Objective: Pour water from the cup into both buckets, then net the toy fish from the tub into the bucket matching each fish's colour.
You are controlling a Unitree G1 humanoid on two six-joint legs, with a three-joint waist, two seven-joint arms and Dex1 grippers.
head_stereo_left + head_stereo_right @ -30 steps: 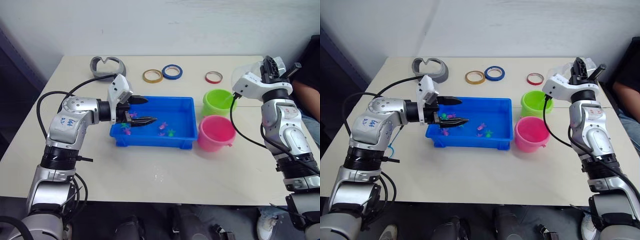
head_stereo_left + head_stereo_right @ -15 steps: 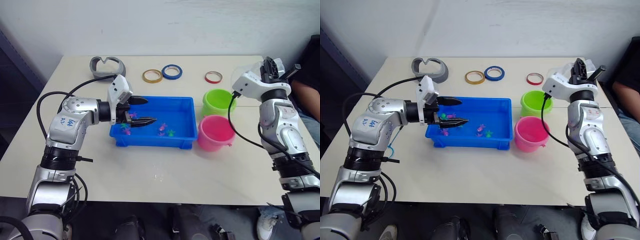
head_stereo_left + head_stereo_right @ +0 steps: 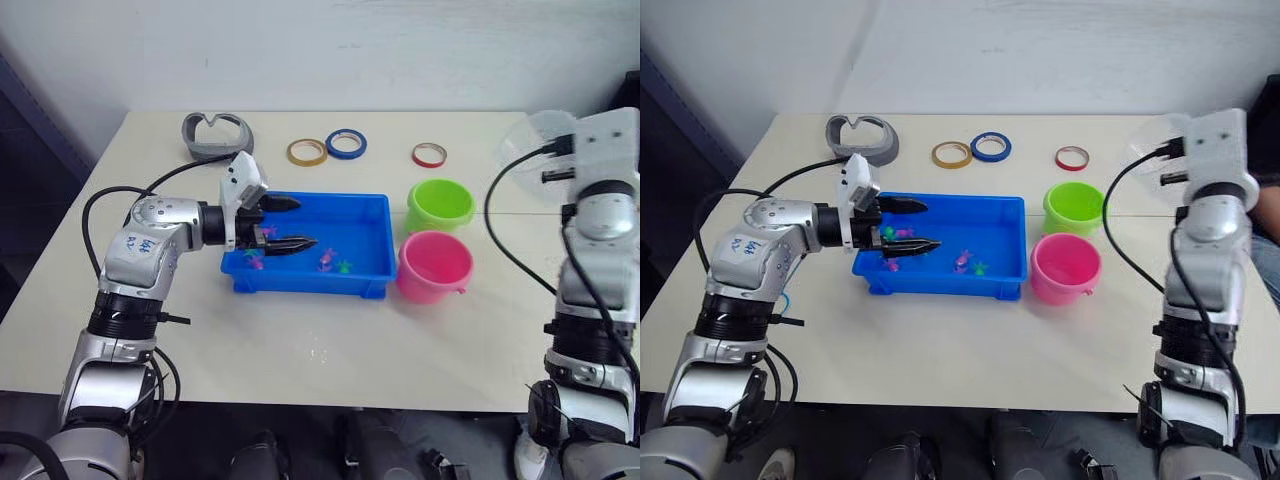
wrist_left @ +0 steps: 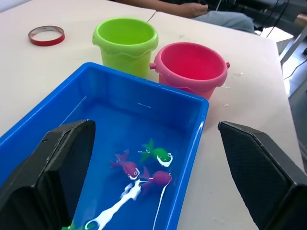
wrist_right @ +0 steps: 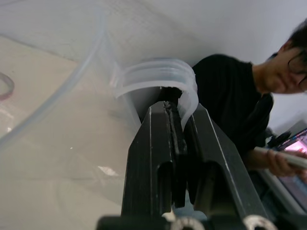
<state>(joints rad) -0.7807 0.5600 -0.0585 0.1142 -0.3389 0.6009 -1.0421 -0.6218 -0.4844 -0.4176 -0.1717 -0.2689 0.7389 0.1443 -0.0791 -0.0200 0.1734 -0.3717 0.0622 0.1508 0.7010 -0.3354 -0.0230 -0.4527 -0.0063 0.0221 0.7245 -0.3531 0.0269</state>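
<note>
The left arm was bent at the elbow and reached in from the table's left edge, forearm level. The left gripper [image 3: 283, 222] hung over the left end of the tub [image 3: 365, 205] with its 2 black fingers [image 4: 45, 172] spread wide and holding nothing.

The blue tub sat near the middle of the table [image 3: 300, 340] and held shallow water. Several toy fish [image 4: 156, 154] lay in it: 1 green and 2 pink-magenta bunched together near its middle, with more by its left end under the gripper.

Along the far edge lay a grey headset-like object [image 3: 215, 132] toward the far left corner, then 3 tape rings: a yellow ring [image 3: 306, 152], a blue ring [image 3: 344, 143] and a red ring [image 3: 429, 154].

Just off the tub's right end stood the 2 buckets, touching or nearly so: the green bucket [image 3: 440, 205] farther back, the pink bucket [image 3: 433, 266] nearer the front edge.

The right arm stood almost upright at the table's right edge, forearm raised. The right gripper [image 5: 176, 129] was clamped on the handle of the clear cup [image 3: 535, 140], which was held high above the far right corner, well apart from both buckets.

Past the cup sat a person [image 5: 230, 103] in a black top.
</note>
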